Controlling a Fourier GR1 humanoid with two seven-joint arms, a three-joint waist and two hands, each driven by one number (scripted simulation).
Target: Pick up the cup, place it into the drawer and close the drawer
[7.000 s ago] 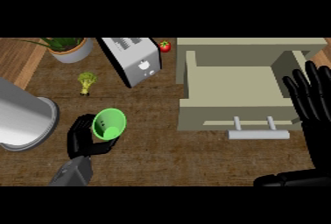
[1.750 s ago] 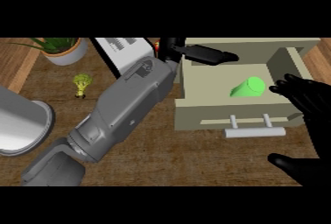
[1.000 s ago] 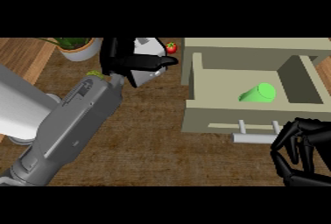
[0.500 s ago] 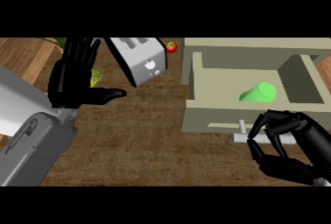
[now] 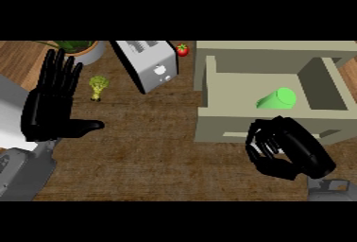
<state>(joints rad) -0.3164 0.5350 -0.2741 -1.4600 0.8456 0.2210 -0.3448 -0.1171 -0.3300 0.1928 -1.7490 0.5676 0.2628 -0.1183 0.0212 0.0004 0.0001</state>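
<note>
The green cup (image 5: pixel 277 99) lies on its side inside the open beige drawer (image 5: pixel 230 94), toward its right half. My right hand (image 5: pixel 286 149) is at the drawer's front panel with its fingers curled, covering the spot where the handle showed earlier; the handle itself is hidden. My left hand (image 5: pixel 52 104) is held flat and open at the left of the view, fingers pointing up, away from the drawer and holding nothing.
A silver toaster (image 5: pixel 150 66) stands left of the drawer. A small piece of broccoli (image 5: pixel 97 86) lies by my left hand. A potted plant (image 5: pixel 77 47) and a red strawberry (image 5: pixel 182 49) are at the back. A grey round object (image 5: pixel 7 113) shows at the left edge.
The cup went from my left hand on the counter into the drawer. My left arm pulled back to the left and opened. My right hand came down and curled at the drawer's front.
</note>
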